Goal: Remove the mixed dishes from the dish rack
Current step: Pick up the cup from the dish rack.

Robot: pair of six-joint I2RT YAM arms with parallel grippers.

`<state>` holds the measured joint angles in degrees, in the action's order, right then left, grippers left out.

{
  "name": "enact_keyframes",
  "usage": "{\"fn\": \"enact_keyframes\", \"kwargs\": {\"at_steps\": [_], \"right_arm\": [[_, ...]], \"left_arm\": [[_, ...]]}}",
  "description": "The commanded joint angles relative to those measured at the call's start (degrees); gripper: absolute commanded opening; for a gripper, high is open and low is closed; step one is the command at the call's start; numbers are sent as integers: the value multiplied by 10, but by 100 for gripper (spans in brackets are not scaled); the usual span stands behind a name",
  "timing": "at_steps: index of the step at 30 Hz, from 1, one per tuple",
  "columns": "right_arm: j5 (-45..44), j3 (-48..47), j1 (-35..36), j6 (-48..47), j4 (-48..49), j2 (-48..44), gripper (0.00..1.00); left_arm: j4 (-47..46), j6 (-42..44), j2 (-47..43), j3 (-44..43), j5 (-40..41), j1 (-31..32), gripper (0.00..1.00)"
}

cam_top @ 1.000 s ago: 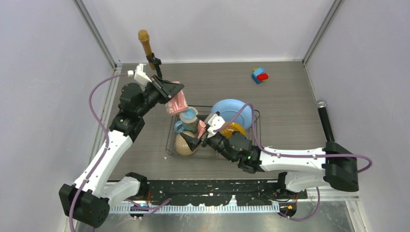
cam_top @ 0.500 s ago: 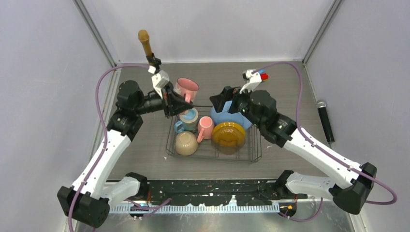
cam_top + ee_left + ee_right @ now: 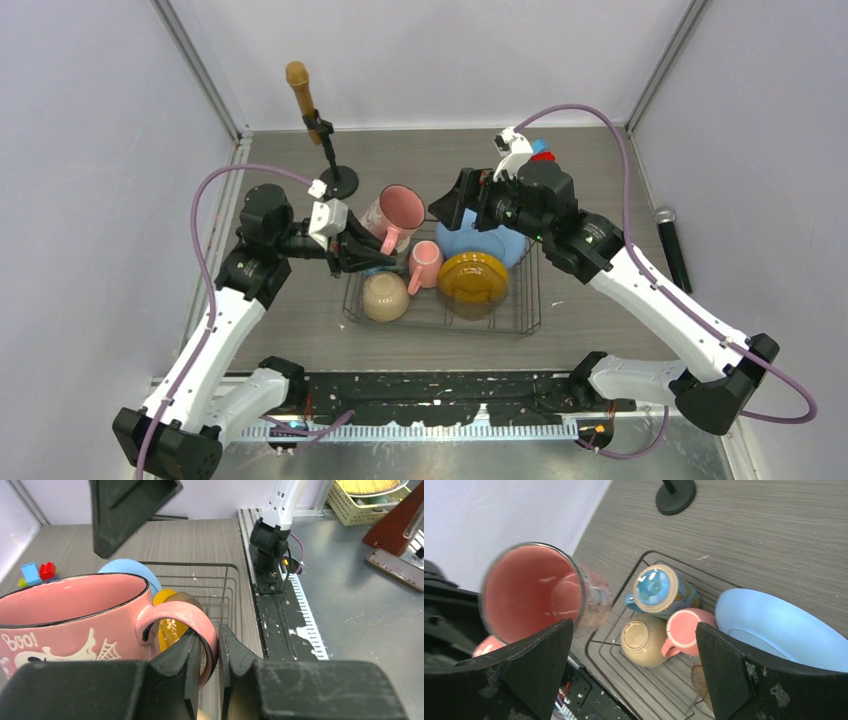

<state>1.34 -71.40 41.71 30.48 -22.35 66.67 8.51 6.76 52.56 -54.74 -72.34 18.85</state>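
Two arms are reaching over the dish rack (image 3: 528, 300) in the top external view. The left gripper (image 3: 385, 243) is pinching the handle of the printed pink mug (image 3: 398, 212), with its jaws nearly closed on it. The mug is hanging tilted in the air above the rack's far left corner, mouth facing up and away. The right gripper (image 3: 458, 205) is hovering with jaws fully spread and nothing in them, above the light-blue plate (image 3: 483, 243). That plate and the yellow plate (image 3: 472, 277) are standing in the rack's dividers. The beige bowl (image 3: 385, 296) and the plain pink mug (image 3: 425, 265) are sitting in the rack's left part. A microphone stand (image 3: 337, 182) is standing on the table (image 3: 600, 190) behind the rack.

Left wrist view: both fingers are clamping the mug's handle loop, one inside it and one outside. The mug's side is showing a white web print. A toy block (image 3: 37, 572) is lying far off on the table.

Right wrist view: the open fingers are framing the rack. The blue mug (image 3: 664, 587) is lying beside the bowl and the plain pink mug. The held mug is appearing blurred at left.
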Motion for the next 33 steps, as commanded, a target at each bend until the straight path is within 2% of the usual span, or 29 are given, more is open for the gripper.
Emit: {"fn": "enact_keyframes", "kwargs": {"at_steps": [1, 4, 8, 12, 17, 21, 24, 26, 27, 29, 30, 31, 32, 33], "right_arm": [[53, -39, -2, 1, 12, -16, 100], [78, -48, -2, 2, 11, -1, 100], [155, -74, -2, -7, 0, 47, 85], [177, -102, -2, -24, -32, 85, 78], [197, -100, -2, -28, -22, 96, 75], [208, -94, -3, -27, -4, 97, 48], [226, -97, -2, -27, 0, 106, 38], [241, -102, -2, -30, -2, 113, 27], [247, -106, -3, -33, -6, 116, 17], [244, -109, -3, -39, -10, 116, 3], [240, -109, -3, -43, -10, 115, 2], [227, -108, -2, -45, -9, 111, 1], [217, -107, -2, -49, -9, 108, 1], [190, -106, -2, -51, -9, 104, 1]], "left_arm": [[-76, 49, -23, 14, -56, 0, 0], [-82, 51, -34, 26, -69, 0, 0], [-82, 54, -34, 29, -85, 0, 0], [-82, 57, -33, 33, -94, 1, 0], [-82, 67, -39, 43, -101, 1, 0], [-82, 71, -39, 46, -101, 2, 0], [-82, 71, -37, 46, -100, 3, 0], [-82, 72, -33, 44, -99, 4, 0], [-82, 72, -32, 44, -98, 4, 0], [-82, 67, -32, 45, -88, 5, 0], [-82, 62, -34, 47, -79, 7, 3], [-93, 54, -38, 50, -69, 8, 20], [-102, 43, -44, 57, -57, 9, 46], [-121, 25, -52, 68, -43, 10, 86]]}}
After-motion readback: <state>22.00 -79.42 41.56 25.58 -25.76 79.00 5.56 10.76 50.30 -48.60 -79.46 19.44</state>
